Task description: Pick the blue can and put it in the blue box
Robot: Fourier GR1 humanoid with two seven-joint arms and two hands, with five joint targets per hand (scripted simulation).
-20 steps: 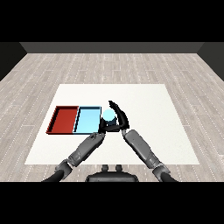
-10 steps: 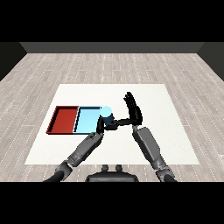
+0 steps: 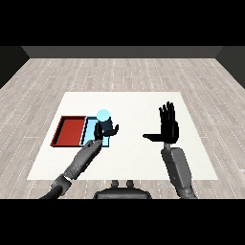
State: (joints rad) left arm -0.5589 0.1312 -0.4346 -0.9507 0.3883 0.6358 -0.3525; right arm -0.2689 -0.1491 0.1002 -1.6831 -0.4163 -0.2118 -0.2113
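Left hand (image 3: 104, 131) curls round the blue can (image 3: 103, 117), upright, right over the light blue tray (image 3: 91, 131) near the table's (image 3: 134, 103) left edge. Only a lowering remains, I'd say. Right hand (image 3: 168, 129) open, fingers spread, well apart.

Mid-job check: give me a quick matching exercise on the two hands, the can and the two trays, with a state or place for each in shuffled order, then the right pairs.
Things:
1. left hand
2. right hand
3. blue can
4. red tray

States or places:
A. open, fingers straight up, holding nothing
B. leftmost on the table, beside the light blue tray
C. curled round the can
D. held over the light blue tray

Pairs: 1-C, 2-A, 3-D, 4-B
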